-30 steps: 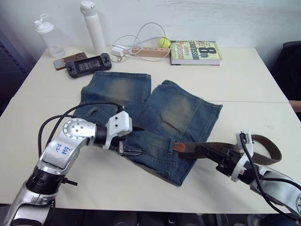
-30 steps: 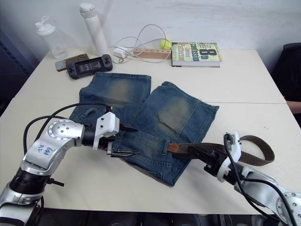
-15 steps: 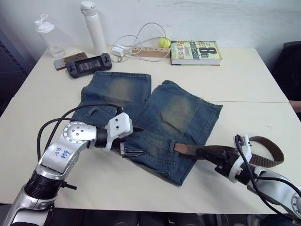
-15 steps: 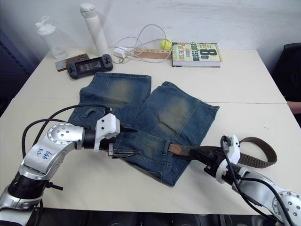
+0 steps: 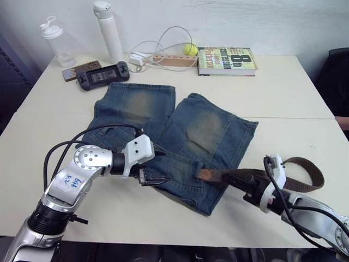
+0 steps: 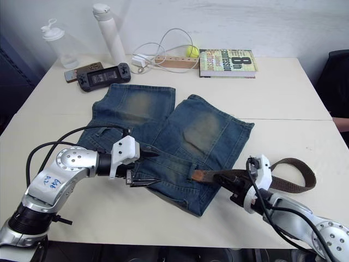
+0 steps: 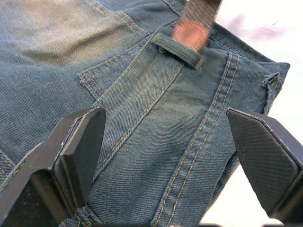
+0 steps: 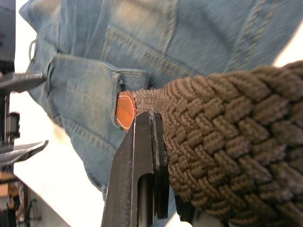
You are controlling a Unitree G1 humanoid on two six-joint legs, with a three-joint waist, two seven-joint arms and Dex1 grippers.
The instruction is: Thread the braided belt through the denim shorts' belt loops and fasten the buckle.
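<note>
Right end effector (image 5: 252, 187): your fingers are clamped on the braided belt (image 5: 240, 176) a little behind its tan leather tip (image 8: 125, 110), near the front edge of the surface (image 5: 283, 98).
Left end effector (image 5: 153, 176): your fingers stand wide apart over the waistband of the denim shorts (image 5: 180, 136), holding nothing; in the left wrist view denim lies between them, and you cannot tell whether they touch it.
Belt tip: it sits right at the belt loop (image 7: 177, 49) on the waistband, its end just under or against the loop's edge.
Belt tail: the strap curves back in a bend (image 5: 308, 174) on your right, lying off the shorts.
Step in hand: you appear to be feeding the first loop; most of the threading and the buckling are not yet done.
Next move: push the tip along the waistband toward your left end effector, keeping it flat, then pinch it there and draw it through.
Far side: a book (image 5: 226, 60), a white cable (image 5: 163, 46), a bottle (image 5: 108, 31) and a game controller (image 5: 102, 74) lie well apart from the work.
</note>
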